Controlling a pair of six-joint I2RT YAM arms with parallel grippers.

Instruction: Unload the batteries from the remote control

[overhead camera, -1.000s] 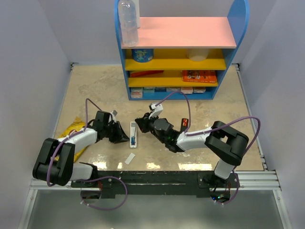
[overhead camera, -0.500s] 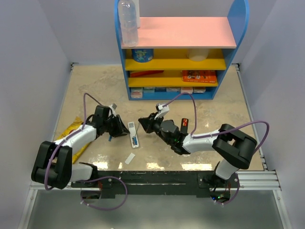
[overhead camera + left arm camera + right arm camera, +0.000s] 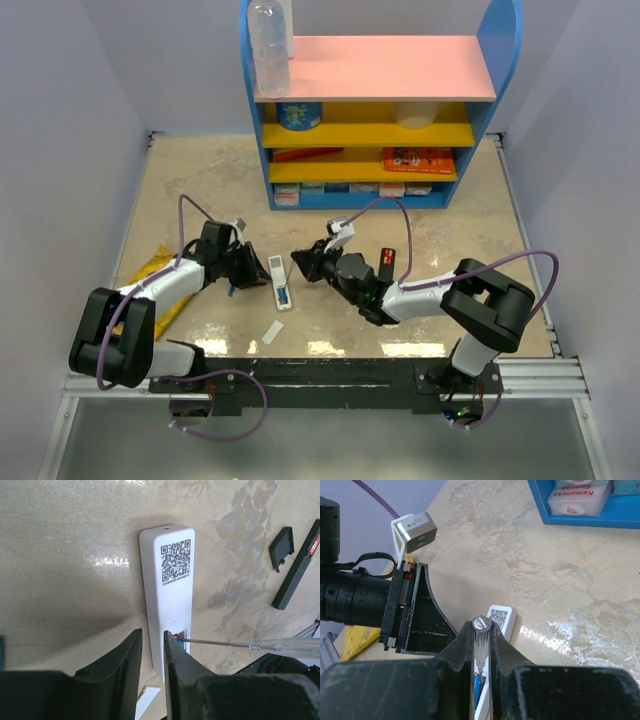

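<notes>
The white remote control [image 3: 279, 281] lies back-up on the table with a QR label [image 3: 175, 561] at its far end. Red and blue batteries [image 3: 175, 637] sit in its open compartment; a blue one [image 3: 478, 687] shows between my right fingers. My right gripper [image 3: 481, 625] is shut on a clear-handled screwdriver [image 3: 280, 645], whose tip touches the batteries. My left gripper [image 3: 152, 632] stands a little open over the remote's left edge, its right finger over the remote, gripping nothing. A small blue cell [image 3: 231, 291] lies on the table just left of the remote.
The white battery cover [image 3: 272, 332] lies near the front edge. A black remote [image 3: 387, 262] and its black cover [image 3: 281, 548] lie to the right. A yellow bag [image 3: 150, 278] is at the left, a blue shelf unit [image 3: 380, 110] at the back.
My left gripper has opened slightly and risen a little, uncovering the small blue cell. The remote has turned a little. My right gripper has shifted slightly to the right.
</notes>
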